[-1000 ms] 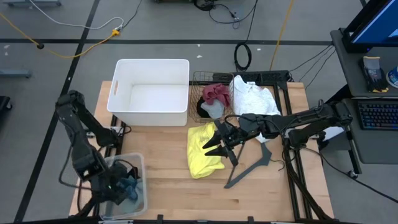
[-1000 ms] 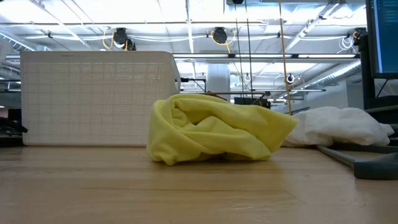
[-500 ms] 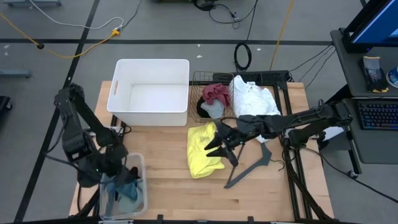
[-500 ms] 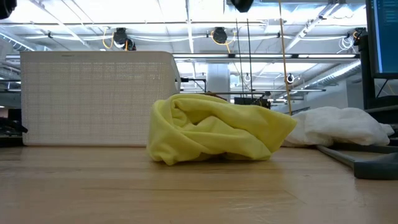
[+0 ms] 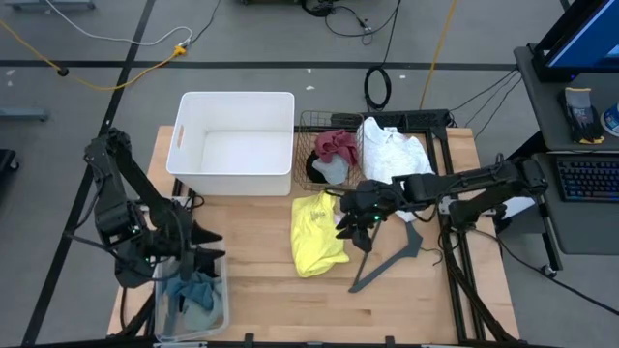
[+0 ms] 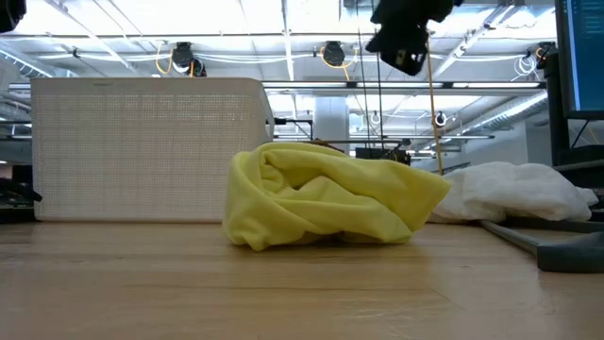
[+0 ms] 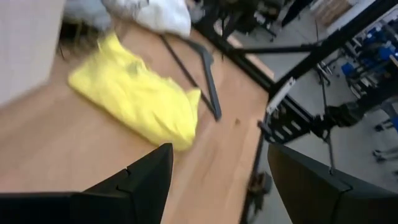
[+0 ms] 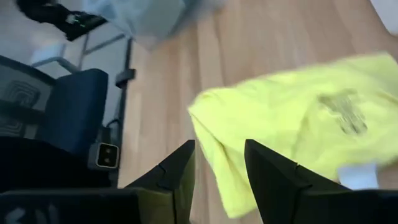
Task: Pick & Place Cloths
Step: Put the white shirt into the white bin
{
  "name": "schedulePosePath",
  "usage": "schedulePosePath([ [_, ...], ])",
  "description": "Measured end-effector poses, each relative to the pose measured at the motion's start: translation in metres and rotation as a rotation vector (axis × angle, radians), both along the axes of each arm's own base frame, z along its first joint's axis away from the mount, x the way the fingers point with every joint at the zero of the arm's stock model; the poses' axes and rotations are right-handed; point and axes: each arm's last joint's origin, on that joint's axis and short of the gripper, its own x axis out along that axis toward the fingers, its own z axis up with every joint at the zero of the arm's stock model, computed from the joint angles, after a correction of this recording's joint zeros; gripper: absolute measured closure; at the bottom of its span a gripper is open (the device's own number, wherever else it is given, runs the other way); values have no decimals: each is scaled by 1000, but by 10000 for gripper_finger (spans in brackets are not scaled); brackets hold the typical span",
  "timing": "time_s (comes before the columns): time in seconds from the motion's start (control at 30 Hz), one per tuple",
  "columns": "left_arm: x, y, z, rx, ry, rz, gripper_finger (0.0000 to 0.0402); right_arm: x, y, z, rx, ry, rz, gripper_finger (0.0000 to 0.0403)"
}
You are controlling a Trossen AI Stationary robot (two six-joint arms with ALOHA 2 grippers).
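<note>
A crumpled yellow cloth (image 5: pixel 314 234) (image 6: pixel 330 203) lies on the wooden table near its middle. My right gripper (image 5: pixel 346 224) (image 8: pixel 219 146) hangs part open well above the cloth's right edge, tipped down toward it, with nothing between its fingers. My left gripper (image 5: pixel 205 246) (image 7: pixel 217 155) stands open and empty above a clear bin (image 5: pixel 221 311) at the near left, where a blue-teal cloth (image 5: pixel 193 290) lies. A white cloth (image 5: pixel 392 150) rests on the far right of the table. A maroon cloth (image 5: pixel 336 145) and a grey one (image 5: pixel 334 170) sit in a wire basket (image 5: pixel 308 121).
A large white bin (image 5: pixel 237 140) stands at the far left. A dark grey hanger (image 5: pixel 387 256) lies flat right of the yellow cloth. Black frame rails (image 5: pixel 455 261) run along the table's right edge. Bare wood stretches along the near edge.
My left gripper has risen out of the clear bin and swung up and round until it points toward the table's right; the blue-teal cloth stays in the bin. My right gripper has tipped downward and sunk toward the yellow cloth, coming into the low view from above.
</note>
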Motion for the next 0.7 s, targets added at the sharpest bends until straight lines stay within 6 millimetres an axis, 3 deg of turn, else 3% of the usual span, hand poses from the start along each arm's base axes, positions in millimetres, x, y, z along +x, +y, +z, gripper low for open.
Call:
schedulePosePath([
  [0.4, 1, 3, 2, 213, -64, 3, 135, -7, -17, -10, 15, 152, -82, 273],
  [0.7, 1, 3, 2, 318, -52, -47, 135, -17, -20, -18, -55, 259, -39, 273],
])
